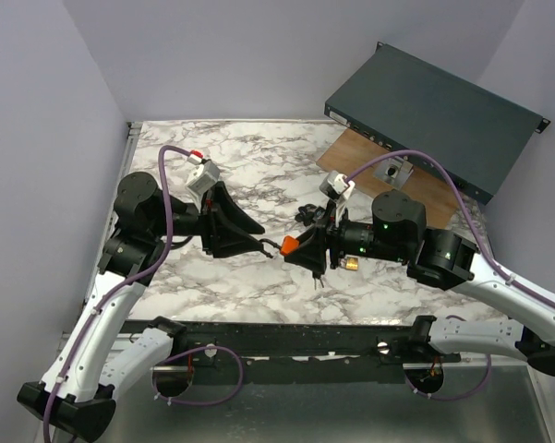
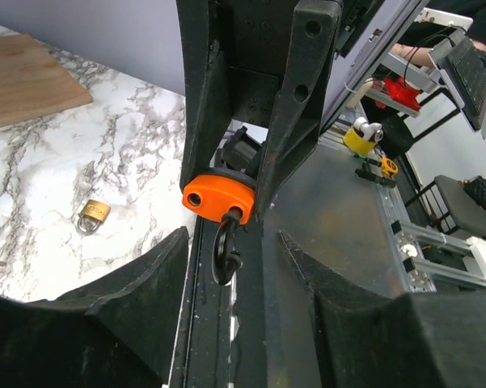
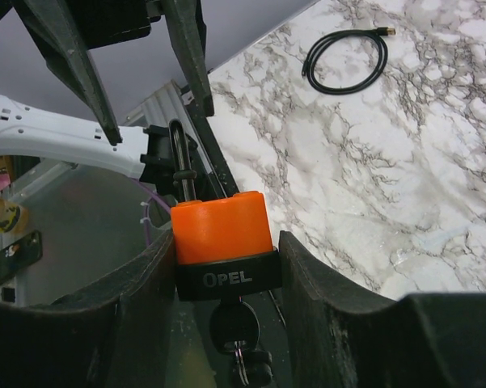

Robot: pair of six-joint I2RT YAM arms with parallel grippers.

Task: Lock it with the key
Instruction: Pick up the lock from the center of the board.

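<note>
An orange padlock (image 3: 220, 226) with a black "OPEL" band is clamped between the fingers of my right gripper (image 3: 226, 242), which is shut on it. A black key (image 3: 233, 327) sits in its underside with more keys hanging below. The black shackle (image 2: 224, 255) sticks out toward my left gripper (image 2: 233, 250), and one hole in the orange top shows empty. The left gripper is open, its fingers (image 2: 158, 275) on either side of the shackle's end without touching it. In the top view the padlock (image 1: 291, 245) hangs mid-table between the left gripper (image 1: 261, 238) and right gripper (image 1: 307, 249).
A small brass padlock (image 1: 351, 264) lies on the marble under the right arm. A wooden board (image 1: 388, 171) and a dark flat box (image 1: 434, 115) sit at the back right. A coiled black cable (image 3: 348, 61) lies on the table.
</note>
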